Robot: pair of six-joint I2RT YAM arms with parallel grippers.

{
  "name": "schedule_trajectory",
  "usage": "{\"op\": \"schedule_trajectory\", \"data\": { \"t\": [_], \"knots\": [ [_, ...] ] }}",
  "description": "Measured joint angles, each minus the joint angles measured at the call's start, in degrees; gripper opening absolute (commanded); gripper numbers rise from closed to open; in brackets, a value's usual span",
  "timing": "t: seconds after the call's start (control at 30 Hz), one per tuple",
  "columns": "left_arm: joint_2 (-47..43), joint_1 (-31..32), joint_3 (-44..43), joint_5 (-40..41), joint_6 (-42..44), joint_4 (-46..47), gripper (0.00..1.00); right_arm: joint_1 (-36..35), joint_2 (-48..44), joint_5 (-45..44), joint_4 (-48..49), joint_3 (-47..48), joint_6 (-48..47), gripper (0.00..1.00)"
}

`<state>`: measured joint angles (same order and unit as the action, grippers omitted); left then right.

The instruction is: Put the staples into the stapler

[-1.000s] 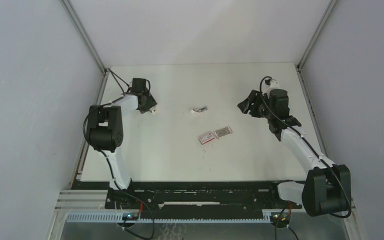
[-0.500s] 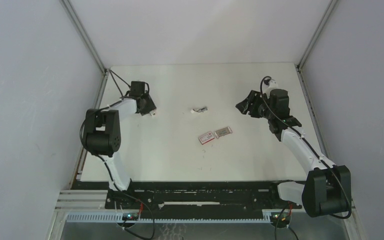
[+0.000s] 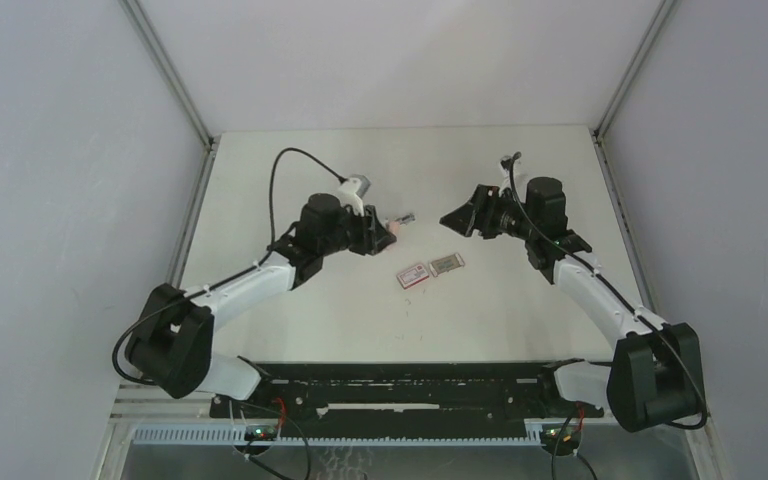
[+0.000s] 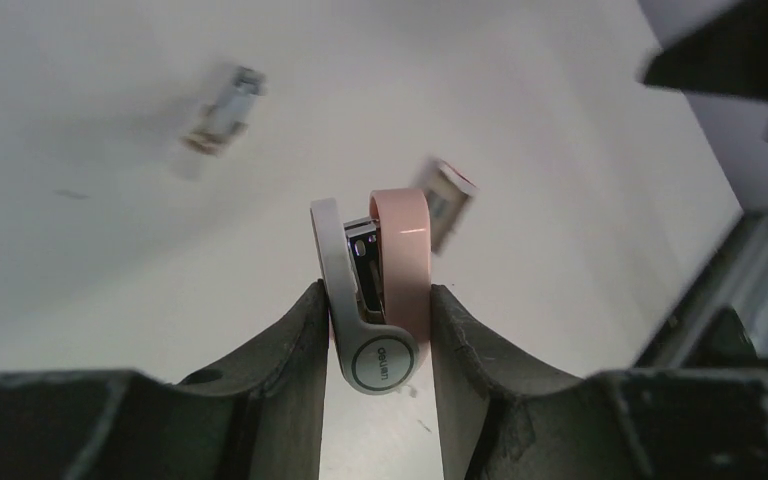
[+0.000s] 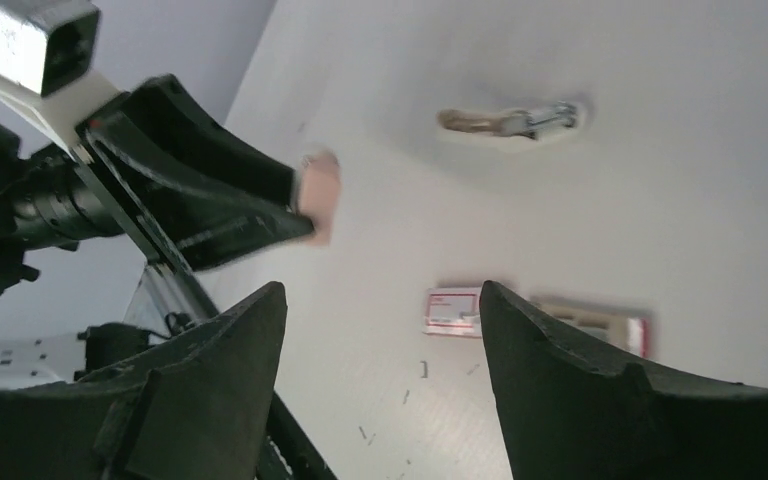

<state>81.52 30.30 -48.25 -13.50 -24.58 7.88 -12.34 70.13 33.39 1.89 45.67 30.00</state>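
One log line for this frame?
left hand: shut on stapler | right hand: open, empty | staple box: on table, not held

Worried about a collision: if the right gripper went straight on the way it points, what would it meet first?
Probably the stapler clamped in the left gripper, which faces the open right gripper; their relative height is hard to judge.

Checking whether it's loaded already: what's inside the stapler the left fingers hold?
Between the stapler's white and pink halves a bit of shiny metal shows. Whether it is loaded cannot be seen; the left fingers cover its sides.
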Motion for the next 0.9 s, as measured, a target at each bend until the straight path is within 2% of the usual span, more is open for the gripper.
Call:
{"op": "schedule_trajectory", "data": {
  "t": [0.13,0.47,0.7,0.83,0.9],
  "knots": [
    [-2.32,5.09,1.68,-6.56,2.12,1.03,0.08,-0.46,1.38,7.43,2.71,0.09,-0.37,0.73],
    [-8.09,10.80,1.81,-19.61,6.21,-1.60,0.07,-0.76,3.93,24.57,1.53,2.64,-4.48,0.66],
    [-11.56,11.17,1.81,-25.03,6.34,-3.21,0.07,-2.80,4.11,29.53,1.18,2.64,-4.46,0.58],
    [-12.22,11.72,1.79,-27.23,6.84,-4.39,0.07,-4.31,3.80,31.52,1.14,2.64,-4.42,0.49],
    [-12.22,12.41,1.79,-27.80,7.21,-5.35,0.07,-5.16,3.69,32.41,1.29,2.64,-4.15,0.50]
  ]
}}
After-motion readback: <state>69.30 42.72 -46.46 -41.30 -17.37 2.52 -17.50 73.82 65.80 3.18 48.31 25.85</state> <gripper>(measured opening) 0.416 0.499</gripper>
